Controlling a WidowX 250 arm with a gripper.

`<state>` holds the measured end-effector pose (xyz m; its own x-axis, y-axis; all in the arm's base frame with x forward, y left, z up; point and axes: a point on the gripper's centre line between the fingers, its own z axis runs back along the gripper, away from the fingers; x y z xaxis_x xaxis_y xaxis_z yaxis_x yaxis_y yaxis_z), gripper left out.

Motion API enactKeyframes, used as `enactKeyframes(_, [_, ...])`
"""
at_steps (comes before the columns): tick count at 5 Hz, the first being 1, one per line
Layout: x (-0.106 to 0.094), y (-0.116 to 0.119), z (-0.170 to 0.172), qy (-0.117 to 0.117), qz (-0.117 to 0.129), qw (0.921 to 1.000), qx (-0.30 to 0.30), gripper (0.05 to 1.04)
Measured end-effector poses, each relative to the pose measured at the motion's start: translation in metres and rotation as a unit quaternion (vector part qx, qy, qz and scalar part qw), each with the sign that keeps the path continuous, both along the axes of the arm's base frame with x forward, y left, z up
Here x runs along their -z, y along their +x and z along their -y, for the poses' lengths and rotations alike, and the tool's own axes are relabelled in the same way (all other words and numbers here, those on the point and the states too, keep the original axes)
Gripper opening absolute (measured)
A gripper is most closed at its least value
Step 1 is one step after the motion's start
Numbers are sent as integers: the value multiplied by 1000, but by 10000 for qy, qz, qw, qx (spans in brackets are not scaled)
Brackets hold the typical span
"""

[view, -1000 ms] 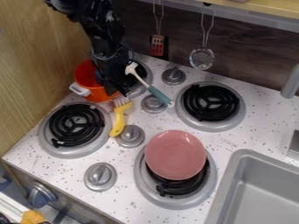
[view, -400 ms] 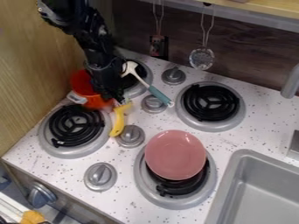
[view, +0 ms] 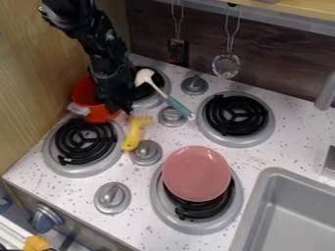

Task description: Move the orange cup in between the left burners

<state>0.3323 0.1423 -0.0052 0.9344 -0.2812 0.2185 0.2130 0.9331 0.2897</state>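
Note:
The black gripper point(view: 118, 105) hangs at the upper left, over the right side of the orange cup point(view: 95, 112), and covers part of its rim and inside. The cup has a whitish handle at its left and stands against the wooden side wall, just behind the front left burner point(view: 85, 141) and close by its rear edge. The back left burner point(view: 152, 91) lies to the cup's right, partly hidden by the arm.
A yellow brush-like tool point(view: 133, 134) lies right of the front left burner. A spoon point(view: 165, 95) with a teal handle rests across the back left burner. A pink plate point(view: 196, 173) sits on the front right burner, beside the sink point(view: 288, 215).
The gripper and the orange cup have shifted left and slightly toward the front. The yellow tool has turned a little and slid slightly.

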Motion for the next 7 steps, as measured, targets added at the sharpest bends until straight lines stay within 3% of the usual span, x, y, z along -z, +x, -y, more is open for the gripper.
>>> enactKeyframes(2, [-2, -1, -6, 133, -29, 9997, -183, 843])
enactKeyframes(3, [-7, -2, -4, 232, -74, 9995, -209, 1011])
enactKeyframes(4, [-33, -2, 1, 460, -54, 9986, -250, 1008])
enactKeyframes(5, [-48, -9, 14, 463, -272, 9977, -413, 1001])
enactKeyframes(6, [-68, -13, 37, 317, -310, 9959, -790, 1001])
enactKeyframes(7, [-74, -21, 69, -177, -537, 9940, -932, 1001])
